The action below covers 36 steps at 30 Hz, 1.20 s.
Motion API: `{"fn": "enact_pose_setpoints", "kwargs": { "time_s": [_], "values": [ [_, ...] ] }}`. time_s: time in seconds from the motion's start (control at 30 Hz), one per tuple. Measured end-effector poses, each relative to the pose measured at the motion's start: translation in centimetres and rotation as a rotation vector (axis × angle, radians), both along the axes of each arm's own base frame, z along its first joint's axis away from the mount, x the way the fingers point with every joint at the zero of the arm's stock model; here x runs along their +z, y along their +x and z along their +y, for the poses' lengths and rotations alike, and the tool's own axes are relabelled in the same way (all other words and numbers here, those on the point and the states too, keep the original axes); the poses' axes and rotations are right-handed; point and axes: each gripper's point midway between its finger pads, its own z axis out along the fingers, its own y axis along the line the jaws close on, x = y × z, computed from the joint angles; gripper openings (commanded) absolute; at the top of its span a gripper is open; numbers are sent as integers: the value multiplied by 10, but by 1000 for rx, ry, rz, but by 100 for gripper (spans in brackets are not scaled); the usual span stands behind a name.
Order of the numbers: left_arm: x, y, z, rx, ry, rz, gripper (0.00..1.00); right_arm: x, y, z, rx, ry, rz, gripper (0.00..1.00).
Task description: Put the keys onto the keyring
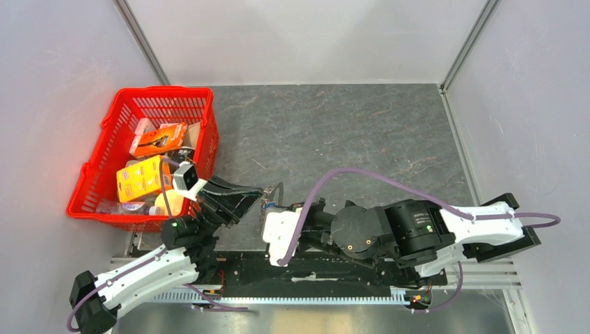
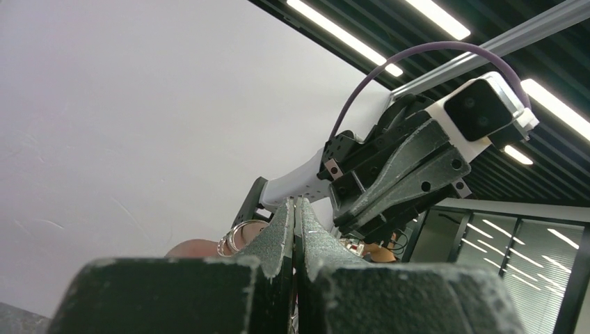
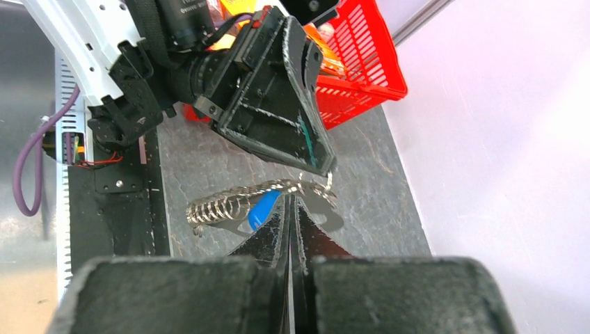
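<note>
Both grippers meet high over the grey table near its front edge. My right gripper (image 3: 291, 202) is shut, its tips at the silver link chain of the keyring (image 3: 229, 203). The blue key head (image 3: 261, 209) sits right behind its left finger. My left gripper (image 3: 325, 169) points up at a slant, shut, its tips at a small silver ring (image 3: 324, 182) on the same chain. In the left wrist view the left gripper (image 2: 296, 203) is shut and a silver ring (image 2: 235, 236) shows beside its left finger. The top view shows a grey loop (image 1: 278, 189) between the left gripper (image 1: 256, 195) and right gripper (image 1: 268, 209). I cannot pick out the yellow-gold key.
A red basket (image 1: 167, 92) with orange and yellow packets stands at the left, close behind the left arm. White walls enclose the table (image 1: 348, 132) on three sides. The black arm-base rail (image 1: 313, 271) runs along the near edge.
</note>
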Motion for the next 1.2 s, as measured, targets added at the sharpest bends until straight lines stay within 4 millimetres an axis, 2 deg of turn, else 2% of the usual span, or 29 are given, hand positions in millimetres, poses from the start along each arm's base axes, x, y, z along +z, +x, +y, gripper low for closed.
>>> {"fn": "enact_pose_setpoints", "kwargs": {
  "time_s": [0.2,0.33,0.53,0.77,0.97,1.2],
  "values": [
    [-1,1,-2,-2,6,2,2,-4,7,-17,-38,7,8,0],
    [-2,1,-3,-2,11,5,2,-10,12,-29,-64,9,20,12],
    [-7,5,-8,-2,38,21,2,-18,20,-51,-117,30,47,39],
    [-15,16,-21,21,103,48,2,-21,32,-79,-193,96,100,57],
    [-24,31,-38,64,198,72,2,-34,47,-96,-271,132,152,62],
    [-30,47,-53,133,325,73,2,-54,81,-115,-410,172,231,68]
  ]
}}
